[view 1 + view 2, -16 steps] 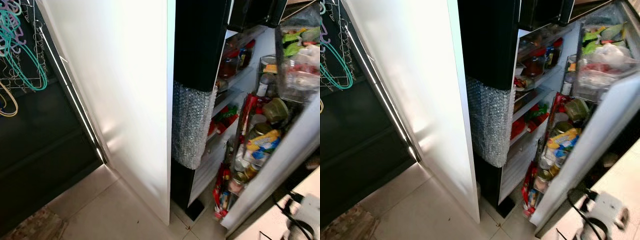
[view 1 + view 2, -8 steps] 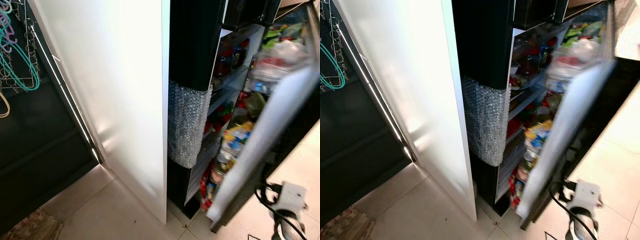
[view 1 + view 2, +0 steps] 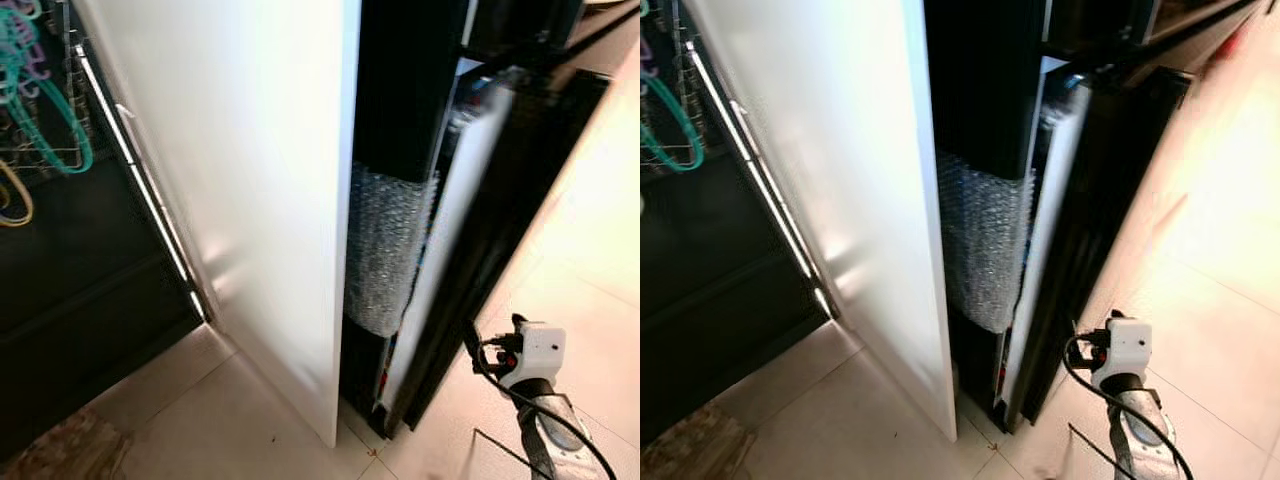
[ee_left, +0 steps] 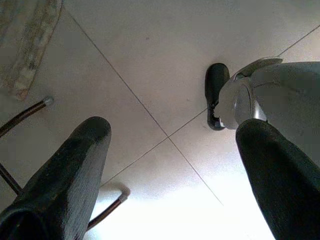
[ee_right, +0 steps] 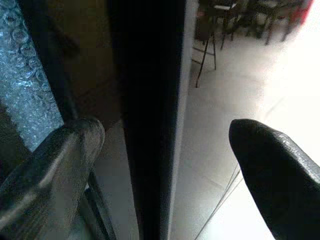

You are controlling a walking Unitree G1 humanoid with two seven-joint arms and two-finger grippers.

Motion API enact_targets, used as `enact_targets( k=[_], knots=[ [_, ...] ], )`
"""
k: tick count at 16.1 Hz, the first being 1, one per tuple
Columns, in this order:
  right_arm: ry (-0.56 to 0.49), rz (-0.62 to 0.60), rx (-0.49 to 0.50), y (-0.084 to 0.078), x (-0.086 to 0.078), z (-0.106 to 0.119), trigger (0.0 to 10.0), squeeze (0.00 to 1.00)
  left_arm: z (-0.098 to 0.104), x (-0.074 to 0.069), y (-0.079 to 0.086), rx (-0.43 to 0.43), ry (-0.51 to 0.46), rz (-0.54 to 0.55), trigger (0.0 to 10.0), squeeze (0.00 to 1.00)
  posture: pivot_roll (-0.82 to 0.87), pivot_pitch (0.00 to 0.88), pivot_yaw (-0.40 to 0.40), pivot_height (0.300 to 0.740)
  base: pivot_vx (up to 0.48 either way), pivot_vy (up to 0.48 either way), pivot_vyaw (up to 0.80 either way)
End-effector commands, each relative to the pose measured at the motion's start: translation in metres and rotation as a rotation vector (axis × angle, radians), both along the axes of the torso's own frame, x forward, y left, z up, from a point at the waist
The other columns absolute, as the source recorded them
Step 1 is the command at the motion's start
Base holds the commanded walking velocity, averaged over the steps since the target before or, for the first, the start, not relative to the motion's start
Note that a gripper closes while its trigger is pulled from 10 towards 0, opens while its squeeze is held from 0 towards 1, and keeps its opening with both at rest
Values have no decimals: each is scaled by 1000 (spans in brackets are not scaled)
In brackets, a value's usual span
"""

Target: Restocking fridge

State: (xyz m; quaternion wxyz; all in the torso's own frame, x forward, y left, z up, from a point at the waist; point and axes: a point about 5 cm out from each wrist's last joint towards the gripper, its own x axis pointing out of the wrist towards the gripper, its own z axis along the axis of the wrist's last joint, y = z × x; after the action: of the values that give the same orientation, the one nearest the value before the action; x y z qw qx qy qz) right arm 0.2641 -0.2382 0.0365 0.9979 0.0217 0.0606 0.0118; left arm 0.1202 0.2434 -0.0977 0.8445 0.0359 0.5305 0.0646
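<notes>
The fridge door [image 3: 500, 210], glossy black outside with a white inner edge, stands almost shut against the fridge [image 3: 400, 90], so the shelves behind it are hidden and only a thin dark slit shows. In the right wrist view the door's edge [image 5: 150, 125] runs between the spread fingers [image 5: 55, 165] of the right gripper [image 5: 165, 165], which is wide open and grips nothing; whether a finger touches the door is hard to tell. Beside that gripper, a band of bubble wrap [image 3: 385, 250] covers the fridge's black corner. The right arm [image 3: 535, 370] is cut off at the frame's edge. The left gripper [image 4: 175, 175] hangs open and empty over pale floor tiles [image 4: 150, 60], near the robot's foot [image 4: 216, 95].
</notes>
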Motion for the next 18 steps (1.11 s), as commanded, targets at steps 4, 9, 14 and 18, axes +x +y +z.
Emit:
enact_targets(
  k=[4,9,14,18],
  knots=[
    [102,-128,93,-24,-18,-21,10000,0,-1,-4,1,2,19,-7,10000,0,10,0,14,740,0,0,0],
    [499,-245,83,-33,-54,-75,10000,0,-1,-3,0,0,16,-4,10000,0,7,0,13,740,0,0,0],
    [848,-174,32,0,-107,-121,10000,0,-1,-3,0,10,14,-2,10000,0,34,0,8,740,0,0,0],
    [886,-186,90,21,-114,-130,10000,0,0,-3,2,24,21,-35,10000,0,28,0,14,740,0,-160,0]
  ],
)
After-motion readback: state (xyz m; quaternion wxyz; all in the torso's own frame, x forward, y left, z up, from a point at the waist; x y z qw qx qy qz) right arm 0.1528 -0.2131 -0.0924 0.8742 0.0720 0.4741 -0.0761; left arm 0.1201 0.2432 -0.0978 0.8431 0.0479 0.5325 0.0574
